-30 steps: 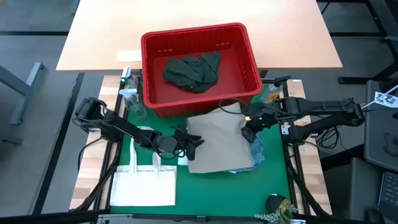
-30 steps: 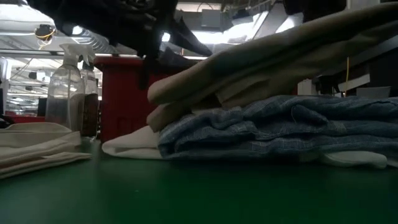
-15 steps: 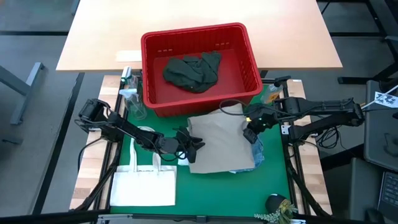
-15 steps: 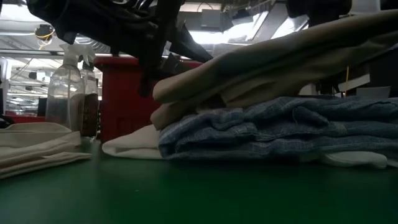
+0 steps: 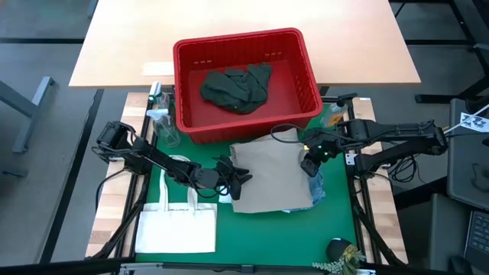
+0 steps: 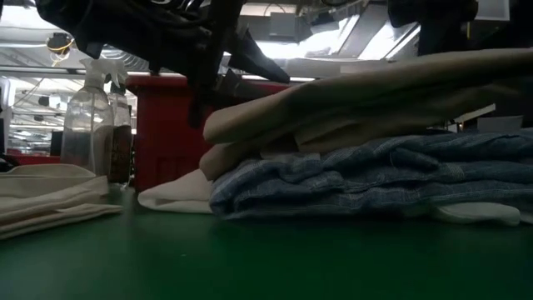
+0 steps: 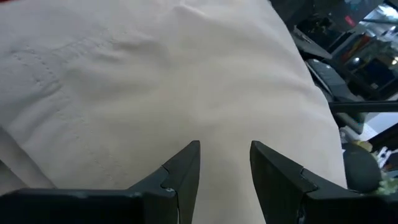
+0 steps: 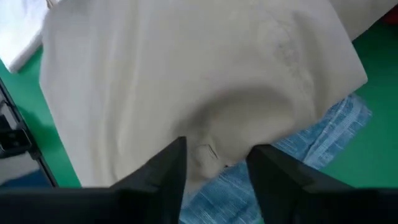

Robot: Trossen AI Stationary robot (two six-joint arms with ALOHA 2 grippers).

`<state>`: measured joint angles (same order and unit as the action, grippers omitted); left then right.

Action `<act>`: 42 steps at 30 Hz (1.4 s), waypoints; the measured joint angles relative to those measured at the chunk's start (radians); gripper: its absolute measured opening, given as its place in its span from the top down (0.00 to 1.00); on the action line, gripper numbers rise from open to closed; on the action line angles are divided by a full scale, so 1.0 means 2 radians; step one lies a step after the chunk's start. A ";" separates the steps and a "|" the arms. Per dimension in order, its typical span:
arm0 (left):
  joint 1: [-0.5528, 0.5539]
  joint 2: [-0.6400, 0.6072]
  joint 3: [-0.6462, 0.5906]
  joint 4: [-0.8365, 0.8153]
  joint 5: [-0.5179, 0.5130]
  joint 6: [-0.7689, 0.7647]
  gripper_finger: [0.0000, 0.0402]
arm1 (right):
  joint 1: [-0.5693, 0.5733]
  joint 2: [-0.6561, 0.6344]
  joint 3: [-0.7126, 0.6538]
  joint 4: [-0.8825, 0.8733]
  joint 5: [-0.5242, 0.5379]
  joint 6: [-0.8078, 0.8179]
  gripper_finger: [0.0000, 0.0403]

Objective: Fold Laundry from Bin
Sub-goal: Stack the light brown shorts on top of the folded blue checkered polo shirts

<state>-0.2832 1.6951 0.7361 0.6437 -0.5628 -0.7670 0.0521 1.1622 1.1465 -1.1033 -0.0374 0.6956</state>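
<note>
from above, the red bin [image 5: 246, 82] holds a dark green cloth [image 5: 235, 86]. a tan cloth [image 5: 269, 174] lies on a blue striped one [image 5: 316, 186] on the green mat [image 5: 260, 229]. the left gripper [image 5: 238, 174] and right gripper [image 5: 309, 163] sit at the tan cloth's sides. each wrist view shows fingers apart, holding nothing.

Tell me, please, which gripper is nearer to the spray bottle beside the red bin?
Left. The left gripper sits at the beige garment's edge on the spray bottle's side; the right gripper is at the garment's far edge.
</note>
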 joint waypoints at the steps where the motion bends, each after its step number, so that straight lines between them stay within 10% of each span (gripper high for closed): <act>1: 0.000 0.000 0.000 0.000 -0.002 0.006 0.66 | 0.000 0.000 0.000 -0.004 -0.002 -0.005 0.58; 11: 0.012 0.000 0.000 0.086 -0.013 0.059 0.66 | 0.000 -0.005 0.074 -0.152 0.056 -0.011 0.52; 19: 0.045 0.000 0.009 0.160 -0.016 0.127 0.66 | 0.000 -0.015 0.062 -0.066 0.124 -0.118 0.51; 42: 0.120 0.029 0.050 -0.119 -0.053 0.043 0.66 | 0.000 -0.013 -0.246 0.249 0.185 -0.163 0.51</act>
<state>-0.0440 1.7526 0.8364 0.4062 -0.6698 -0.6806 0.0521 1.1366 0.6550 -0.6061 0.3325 0.3687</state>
